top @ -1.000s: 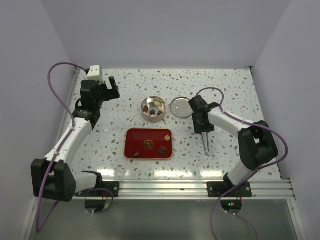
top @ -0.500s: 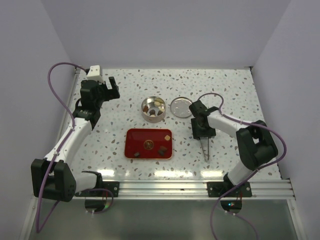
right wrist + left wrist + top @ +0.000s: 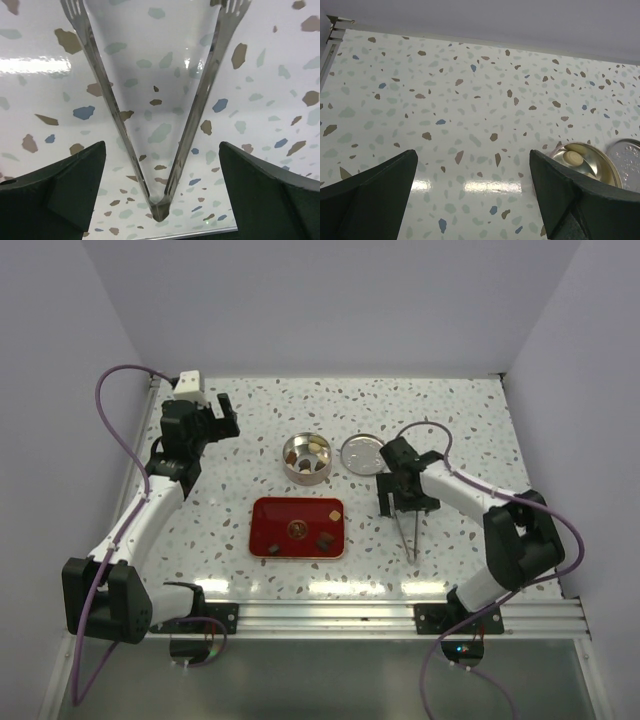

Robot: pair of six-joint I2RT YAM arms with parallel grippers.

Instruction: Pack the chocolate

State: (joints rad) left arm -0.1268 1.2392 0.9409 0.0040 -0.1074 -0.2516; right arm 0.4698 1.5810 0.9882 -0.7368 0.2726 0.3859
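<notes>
Several small chocolate pieces point(image 3: 325, 539) lie on the flat red tray point(image 3: 270, 512), dark brown, light brown and one round. More chocolate sits in the round metal tin point(image 3: 292, 473), where a cream piece point(image 3: 571, 158) shows in the left wrist view. My right gripper point(image 3: 405, 505) stands open over the metal tweezers point(image 3: 406, 538), which lie on the table. In the right wrist view the tweezers point(image 3: 197, 105) spread as a V between the fingers of this gripper point(image 3: 161, 146), touching neither. My left gripper point(image 3: 218, 425) hovers open and holds nothing at the far left; the same gripper point(image 3: 473, 152) sees bare table.
The tin's round lid point(image 3: 361, 454) lies flat just right of the tin, and its edge point(image 3: 627, 157) shows in the left wrist view. White walls close the table at the back and sides. A metal rail point(image 3: 330, 615) runs along the near edge.
My right gripper has opened and let go of the tweezers, which now lie spread on the table beneath it. The left arm has not moved.
</notes>
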